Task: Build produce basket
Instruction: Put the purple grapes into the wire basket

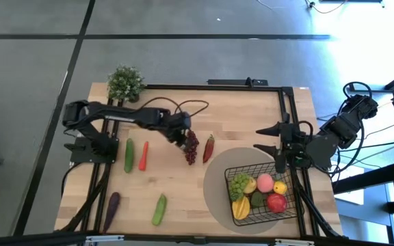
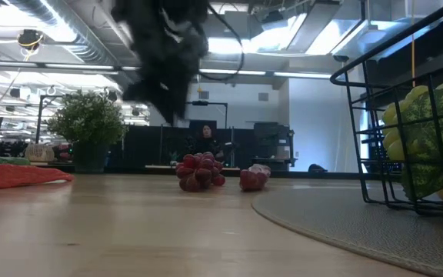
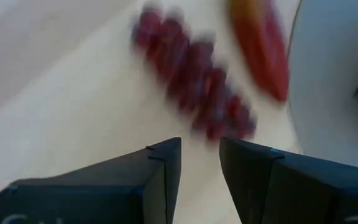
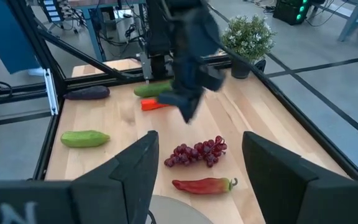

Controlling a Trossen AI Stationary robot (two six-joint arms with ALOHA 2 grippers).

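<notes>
While the left end effector (image 1: 183,136) hangs over the middle of the tabletop (image 1: 183,198) in the high view, the dark red grapes (image 1: 191,147) lie just below its tip, the red chili (image 1: 209,146) beside them, and the basket (image 1: 260,188) of produce sits on a round mat under the right end effector (image 1: 273,145), whose fingers are spread. From the left wrist, its own fingers (image 3: 160,171) stand slightly parted and empty, the grapes (image 3: 194,78) just ahead.
</notes>
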